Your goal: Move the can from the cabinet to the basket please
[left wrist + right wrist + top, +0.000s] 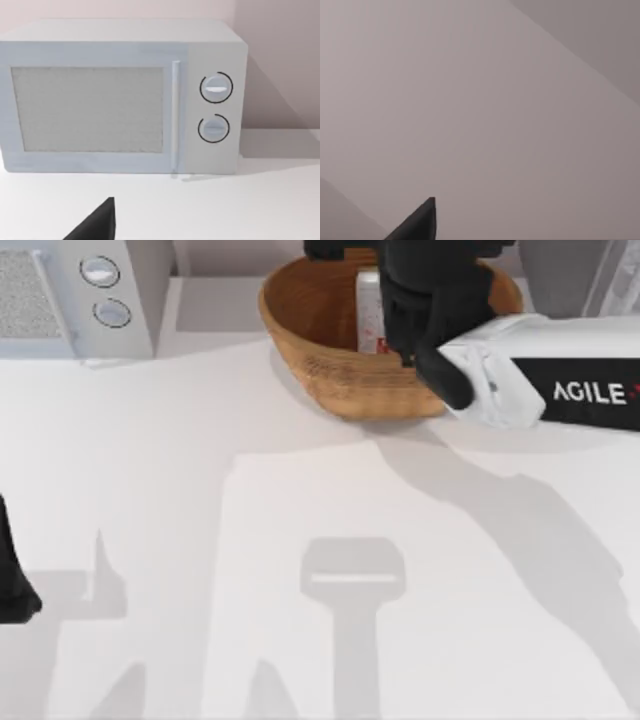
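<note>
Hovering over the brown woven oval basket [320, 360], the right gripper [405, 325] is no longer carrying the small silver-white, red-patched can [371, 310] inside its rim; its finger state I cannot tell. Withdrawing it would be prudent. The left arm is idling at the table's left edge.

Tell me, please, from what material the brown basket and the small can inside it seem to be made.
The large oval brown basket looks like woven plant fibre, perhaps wicker: matte coils ribbing its wall. The small silver-white can with red patches, upright inside beside the right end effector, looks like printed metal, though plastic is possible.
</note>
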Motion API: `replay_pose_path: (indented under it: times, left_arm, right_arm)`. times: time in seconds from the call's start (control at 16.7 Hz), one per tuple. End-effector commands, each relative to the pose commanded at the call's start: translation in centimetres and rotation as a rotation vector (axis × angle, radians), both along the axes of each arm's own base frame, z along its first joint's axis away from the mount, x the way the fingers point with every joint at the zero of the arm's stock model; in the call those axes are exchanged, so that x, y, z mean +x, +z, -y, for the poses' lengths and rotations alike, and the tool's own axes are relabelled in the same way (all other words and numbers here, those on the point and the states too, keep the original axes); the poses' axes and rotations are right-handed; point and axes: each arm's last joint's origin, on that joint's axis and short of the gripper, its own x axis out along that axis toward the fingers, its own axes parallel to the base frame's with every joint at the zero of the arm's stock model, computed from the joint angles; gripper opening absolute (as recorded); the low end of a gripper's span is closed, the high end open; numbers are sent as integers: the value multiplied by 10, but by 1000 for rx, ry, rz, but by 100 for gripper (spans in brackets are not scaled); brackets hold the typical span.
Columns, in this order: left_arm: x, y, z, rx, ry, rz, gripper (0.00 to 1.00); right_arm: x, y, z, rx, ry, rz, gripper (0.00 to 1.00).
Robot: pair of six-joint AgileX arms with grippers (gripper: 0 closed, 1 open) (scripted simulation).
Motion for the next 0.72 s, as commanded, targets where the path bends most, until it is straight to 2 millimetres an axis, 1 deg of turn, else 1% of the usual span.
replay_pose_path:
  times: [0.06,0.18,0.3,0.36,0.48,0.54,0.66,0.72]
  left_arm:
    - [0,0,0,0,0,0,100]
    - [0,0,0,0,0,0,100]
    - [0,0,0,0,0,0,100]
    - [0,0,0,0,0,0,100]
    - [0,0,0,0,0,0,100]
    - [0,0,0,0,0,0,100]
    - [0,0,0,0,0,0,100]
    - [0,0,0,0,0,0,100]
  right_arm:
    - [-2,4,5,-1,0,0,100]
    - [-9,18,21,-4,1,-2,100]
    - [-23,38,46,-7,1,-3,100]
    - [-33,49,62,-8,0,-2,100]
    - [-61,72,98,-7,-2,4,100]
    - [-80,82,117,-5,-3,10,100]
    - [-124,97,156,1,-6,29,100]
    - [-148,100,174,4,-7,41,100]
